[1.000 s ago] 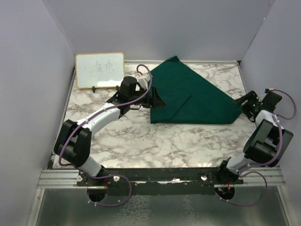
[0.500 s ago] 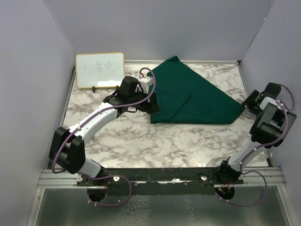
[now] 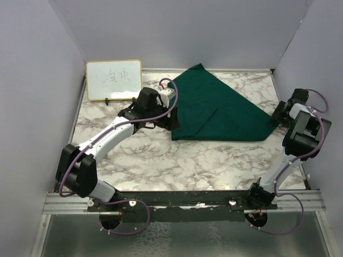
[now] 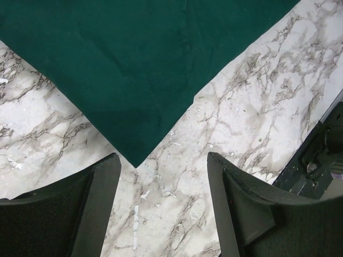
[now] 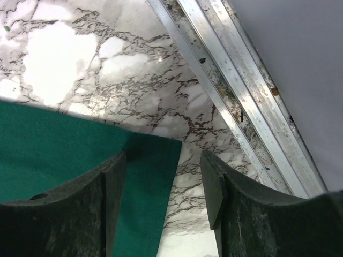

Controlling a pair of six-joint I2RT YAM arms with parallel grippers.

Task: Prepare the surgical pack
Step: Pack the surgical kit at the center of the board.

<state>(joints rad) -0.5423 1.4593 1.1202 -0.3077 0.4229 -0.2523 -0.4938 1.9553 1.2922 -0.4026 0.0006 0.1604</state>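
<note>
From above, the dark green drape (image 3: 214,110) lies folded into a triangle on the far half of the worktop (image 3: 187,160), right of the whiteboard (image 3: 113,79). The left tool (image 3: 172,119) sits at its near-left corner and the right tool (image 3: 278,115) at its right tip, placed, I'd say, to take both corners for a fold.

Left wrist: the tool is spread and empty, the cloth's point just ahead.

Right wrist: the tool is spread astride the corner, not pinching it, with the side rail (image 5: 236,91) nearby.
</note>
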